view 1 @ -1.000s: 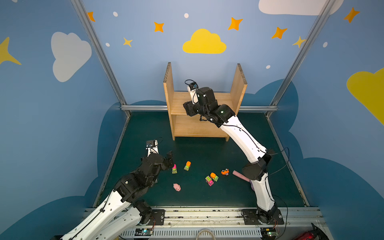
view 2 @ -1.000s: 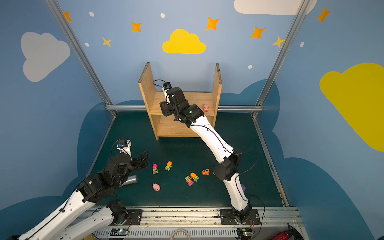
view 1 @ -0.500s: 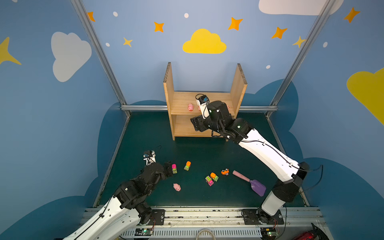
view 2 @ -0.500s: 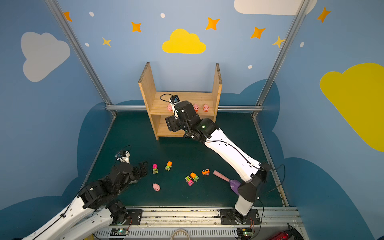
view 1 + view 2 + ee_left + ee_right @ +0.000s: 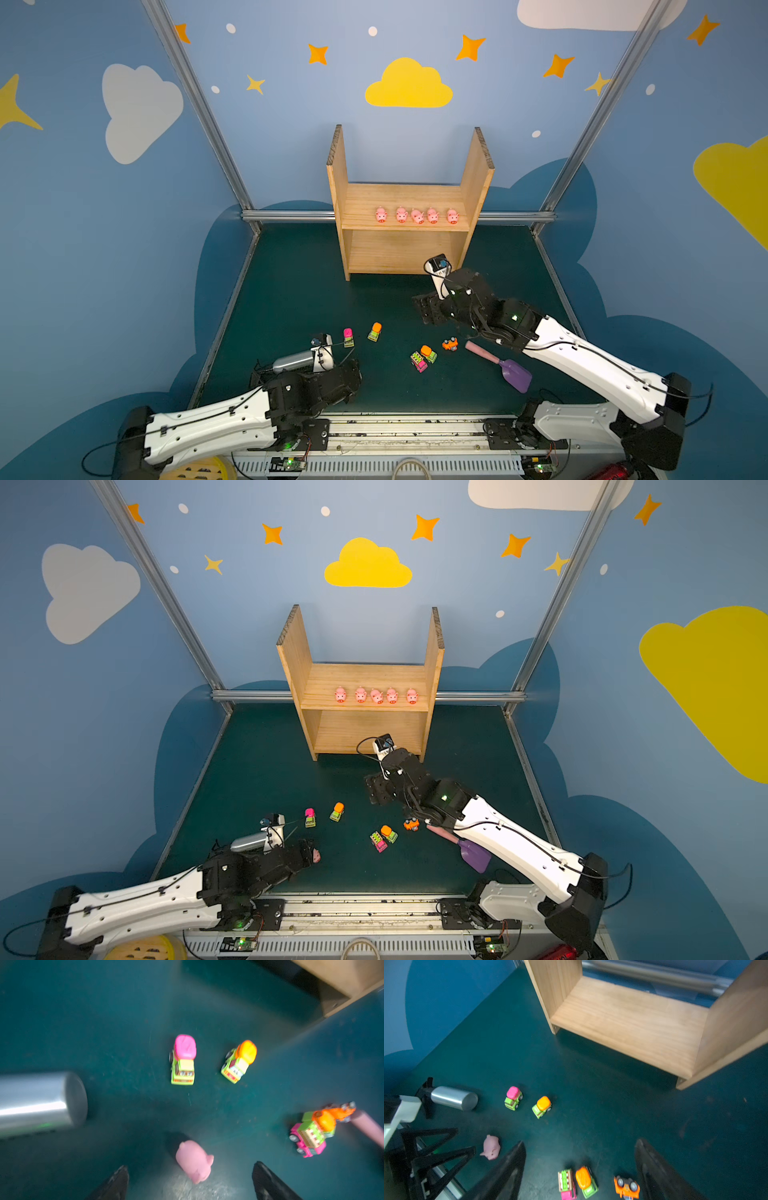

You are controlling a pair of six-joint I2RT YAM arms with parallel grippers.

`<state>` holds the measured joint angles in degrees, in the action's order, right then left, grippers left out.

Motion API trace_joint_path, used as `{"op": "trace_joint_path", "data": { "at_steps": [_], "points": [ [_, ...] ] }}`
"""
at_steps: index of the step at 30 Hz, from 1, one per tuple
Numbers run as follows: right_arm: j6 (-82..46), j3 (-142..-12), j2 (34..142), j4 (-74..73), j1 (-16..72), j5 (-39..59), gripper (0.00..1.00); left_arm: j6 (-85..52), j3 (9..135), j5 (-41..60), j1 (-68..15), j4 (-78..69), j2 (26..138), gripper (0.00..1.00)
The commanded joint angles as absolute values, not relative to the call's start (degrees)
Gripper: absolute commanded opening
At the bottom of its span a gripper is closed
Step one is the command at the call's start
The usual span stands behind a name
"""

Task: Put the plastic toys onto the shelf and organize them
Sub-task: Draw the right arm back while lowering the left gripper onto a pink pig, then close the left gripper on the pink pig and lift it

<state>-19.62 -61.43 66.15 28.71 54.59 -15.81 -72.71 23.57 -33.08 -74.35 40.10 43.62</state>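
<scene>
Five pink pigs (image 5: 417, 216) with red snouts stand in a row along the front of the upper board of the pine shelf (image 5: 405, 195). A sixth pig (image 5: 194, 1160) lies on the dark green mat (image 5: 291, 299) between the widely spread jaws of the left gripper (image 5: 191, 1165), touching neither.

In front of the shelf, a pink-topped lime truck (image 5: 348, 337) and an orange-topped lime truck (image 5: 375, 332) sit near each other. Farther right, a pink-and-lime truck (image 5: 418, 361) sits against a second orange-topped truck (image 5: 428, 353). A small orange car (image 5: 450, 344) sits by the pink handle of the purple scoop (image 5: 515, 374).

The right gripper (image 5: 580, 1142) hangs above them, spread wide and empty. A silver cylinder (image 5: 293, 360) lies beside the left arm.
</scene>
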Motion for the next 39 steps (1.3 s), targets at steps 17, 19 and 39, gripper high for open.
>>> {"op": "trace_joint_path", "data": {
  "at_steps": [17, 19, 39],
  "points": [
    [-25.18, -44.51, 48.43, 24.72, 53.56, -15.04, 0.81, -86.56, 23.92, -33.95, -76.11, 24.35, 65.66, 0.77],
    [-25.40, -43.37, 47.19, 24.74, 53.01, -14.78, 0.81, -85.22, 23.69, -32.39, -74.06, 23.52, 66.05, 0.70],
    [-25.14, -41.83, 48.35, 24.29, 48.97, -12.65, 0.81, -71.03, 31.53, -24.41, -65.57, 20.42, 76.12, 0.71]
  ]
}}
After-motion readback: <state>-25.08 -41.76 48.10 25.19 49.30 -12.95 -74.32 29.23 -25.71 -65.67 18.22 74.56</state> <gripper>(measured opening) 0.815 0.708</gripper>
